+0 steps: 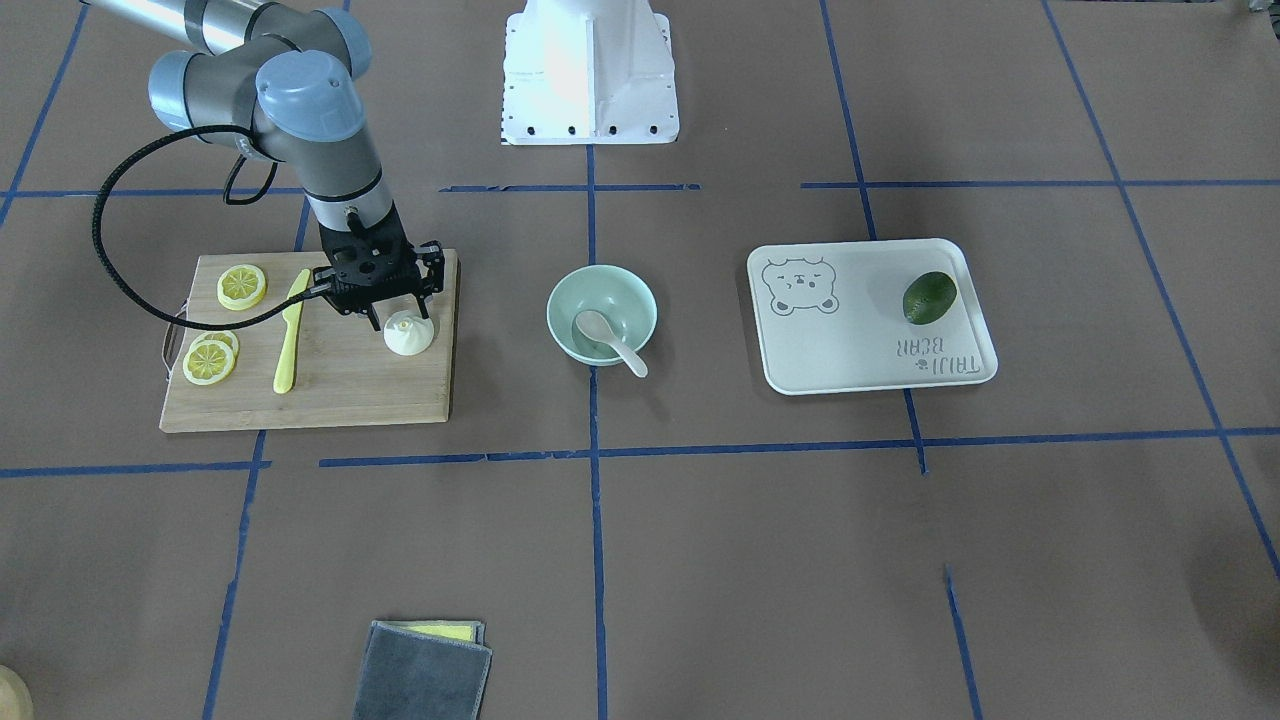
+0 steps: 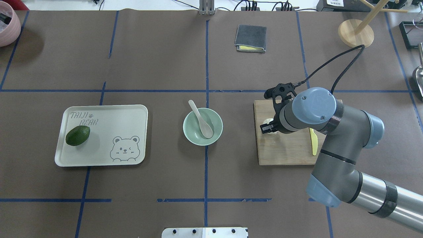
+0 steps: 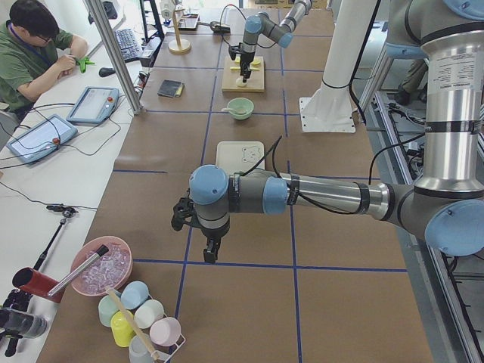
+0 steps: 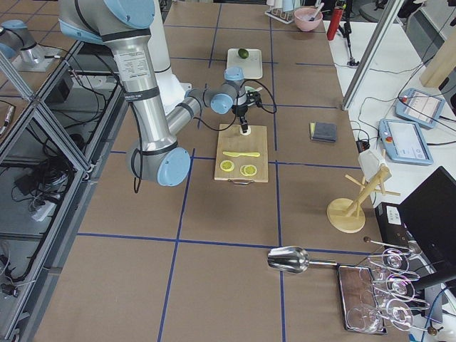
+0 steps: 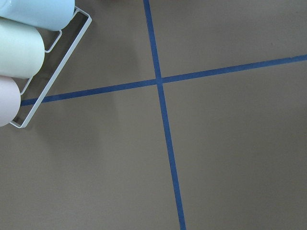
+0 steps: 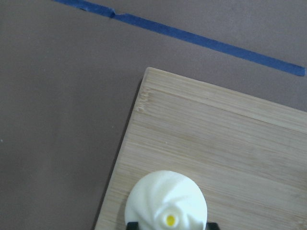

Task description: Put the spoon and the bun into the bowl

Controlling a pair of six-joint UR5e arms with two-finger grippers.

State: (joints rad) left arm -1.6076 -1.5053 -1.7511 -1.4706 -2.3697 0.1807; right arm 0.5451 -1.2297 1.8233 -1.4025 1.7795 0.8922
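The white bun [image 1: 409, 334] sits on the wooden cutting board [image 1: 330, 395] near its corner towards the bowl. My right gripper [image 1: 402, 315] hangs open just over the bun, one finger on each side. The right wrist view shows the bun's pleated top [image 6: 167, 206] between the two fingertips [image 6: 132, 225]. The off-white spoon [image 1: 610, 341] lies in the mint-green bowl [image 1: 562, 300], its handle leaning over the rim. It also shows in the overhead view [image 2: 201, 119]. My left gripper [image 3: 210, 254] hovers over bare table far from these things; I cannot tell whether it is open.
Lemon slices [image 1: 241, 286] and a yellow knife [image 1: 289, 335] lie on the board. A white tray [image 1: 850, 340] holds the avocado [image 1: 929, 297]. A folded grey cloth [image 1: 422, 672] lies at the operators' edge. A rack of cups [image 5: 29, 52] is near the left gripper.
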